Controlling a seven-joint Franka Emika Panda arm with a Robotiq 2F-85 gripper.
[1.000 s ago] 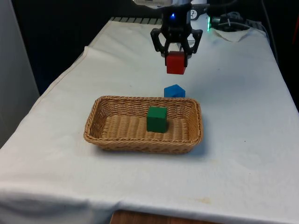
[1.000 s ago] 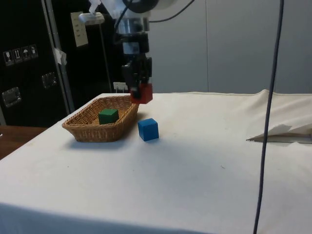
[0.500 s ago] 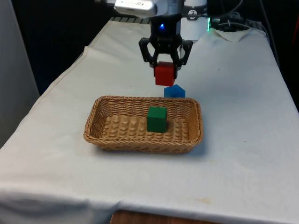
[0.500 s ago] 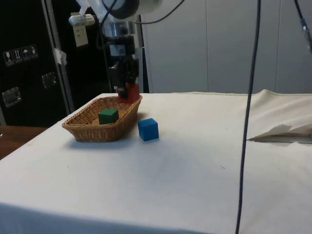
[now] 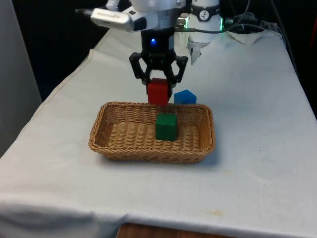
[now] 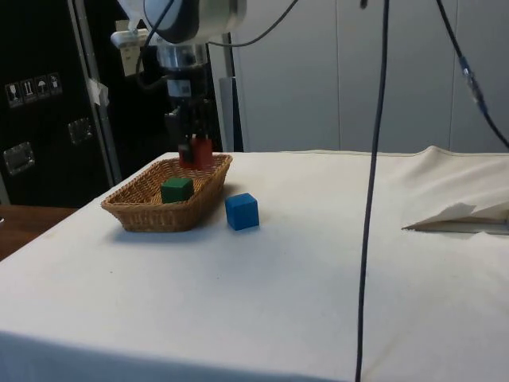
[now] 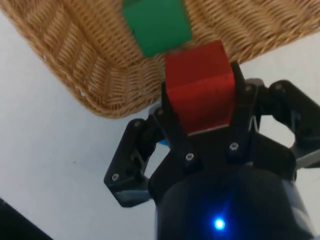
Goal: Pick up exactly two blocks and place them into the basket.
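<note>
A white cloth (image 5: 257, 163) covers the whole table. At the cloth's far end lies a pale crumpled thing (image 5: 245, 34), perhaps a sheet of paper. A thin black cable (image 6: 371, 191) hangs down in front of the cloth. Beyond the cloth's edge stand dark cabinets (image 6: 48, 119). Bare wood (image 5: 148, 231) shows just below the cloth's near hem.

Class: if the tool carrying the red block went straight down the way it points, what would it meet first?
Probably the basket: the tool holds the red block over its far rim, so rim or floor comes first. The green block sits nearer the camera; depth is unclear.
</note>
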